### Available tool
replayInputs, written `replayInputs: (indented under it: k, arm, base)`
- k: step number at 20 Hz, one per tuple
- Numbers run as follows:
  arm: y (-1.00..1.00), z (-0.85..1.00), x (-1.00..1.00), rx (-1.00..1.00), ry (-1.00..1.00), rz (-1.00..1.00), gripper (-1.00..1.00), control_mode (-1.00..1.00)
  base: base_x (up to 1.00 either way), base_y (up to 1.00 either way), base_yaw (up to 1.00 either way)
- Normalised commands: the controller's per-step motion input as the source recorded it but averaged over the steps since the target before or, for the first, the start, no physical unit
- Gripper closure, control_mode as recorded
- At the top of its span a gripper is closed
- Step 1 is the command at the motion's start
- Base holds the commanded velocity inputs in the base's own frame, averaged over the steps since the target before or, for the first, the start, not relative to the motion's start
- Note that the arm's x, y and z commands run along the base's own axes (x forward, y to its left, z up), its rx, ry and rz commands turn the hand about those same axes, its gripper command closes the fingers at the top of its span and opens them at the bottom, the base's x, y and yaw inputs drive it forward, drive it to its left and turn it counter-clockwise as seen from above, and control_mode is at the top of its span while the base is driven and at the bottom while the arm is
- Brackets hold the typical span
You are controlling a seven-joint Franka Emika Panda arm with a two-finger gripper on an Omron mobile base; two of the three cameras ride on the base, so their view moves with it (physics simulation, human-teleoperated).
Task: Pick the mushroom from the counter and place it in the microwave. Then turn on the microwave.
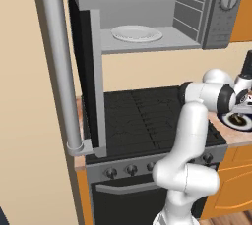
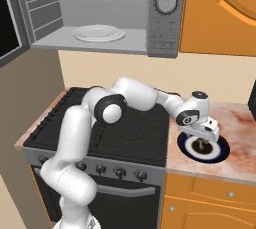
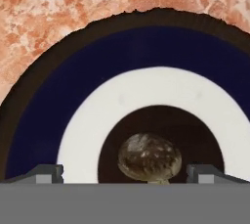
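Observation:
The tiny brown mushroom (image 3: 149,157) sits in the dark centre of a round dark-rimmed dish (image 3: 49,100) on the pinkish speckled counter (image 3: 73,3). My gripper (image 3: 126,174) hangs straight over it, open, one fingertip on each side of the cap and neither touching it. In the right base view the gripper (image 2: 202,137) hovers just above the mushroom (image 2: 201,144) and the dish (image 2: 220,149). The microwave (image 2: 162,38) stands above with its door (image 1: 83,71) swung wide open to the left. Inside it lies a white plate (image 2: 98,33).
The black stove top (image 2: 130,128) lies between the base and the dish, under the microwave. The microwave's round knob (image 2: 166,3) and display are on its right panel. An orange wall cabinet (image 2: 220,13) hangs above the counter (image 2: 240,123). The door's long handle (image 1: 61,71) juts out to the left.

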Motion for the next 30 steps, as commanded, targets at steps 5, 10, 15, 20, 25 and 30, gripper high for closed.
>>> replayInputs:
  k: [5, 10, 15, 20, 25, 30]
  arm:
    - [0.0, -0.15, 0.08, 0.0, 0.05, 0.0, -1.0, -1.0]
    - [0.0, -0.12, 0.04, 0.0, 0.04, 0.0, -1.0, -1.0]
    - [-0.03, -0.13, 0.04, 0.0, 0.04, 0.0, -1.0, -1.0]
    - [-0.02, -0.09, 0.0, 0.01, 0.04, 0.0, 1.0, -1.0]
    - [0.0, -0.02, 0.0, 0.02, 0.04, 0.0, 1.0, -1.0]
    - [0.0, 0.0, 0.0, 0.06, 0.01, 0.0, 1.0, -1.0]
  base:
    - [0.0, 0.0, 0.0]
    - [0.0, 0.0, 0.0]
    - [0.0, 0.0, 0.0]
    - [0.0, 0.0, 0.0]
    - [0.0, 0.0, 0.0]
    - [0.0, 0.0, 0.0]
